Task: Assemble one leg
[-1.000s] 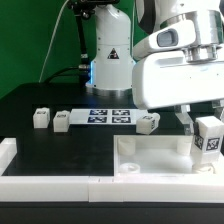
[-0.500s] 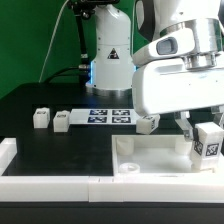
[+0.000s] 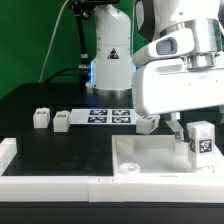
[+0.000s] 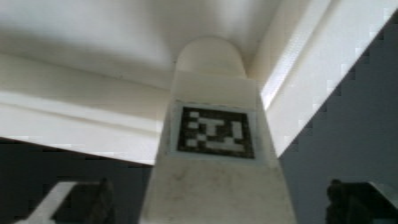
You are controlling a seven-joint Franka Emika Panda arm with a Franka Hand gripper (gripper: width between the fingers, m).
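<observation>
While the small white plastic rectangular leg (image 3: 203,140) stands upright at the exterior view's right, its black-and-white square tag faces that camera; its lower end sits at the far right part of the large white square plastic tray (image 3: 150,166), though whether it is seated in one of the tray's holes cannot be told. The white two-finger gripper (image 3: 188,128) hangs directly above the leg; one dark finger (image 3: 170,123) shows beside the leg, apart from it. From the wrist view the leg (image 4: 217,150) runs up the middle with its tag plain, the tray's white walls (image 4: 98,90) behind it; the gripper (image 4: 210,205) straddles the leg with jaws spread, a dark gap showing between the leg and the fingers (image 4: 361,198) on either side, so nothing is clamped. On the black table (image 3: 50,150), well apart from the tray, lie three small white tagged blocks (image 3: 41,118); the thin flat white marker board (image 3: 110,115) lies between them; a white rail (image 3: 40,186) edges the table's near side.
</observation>
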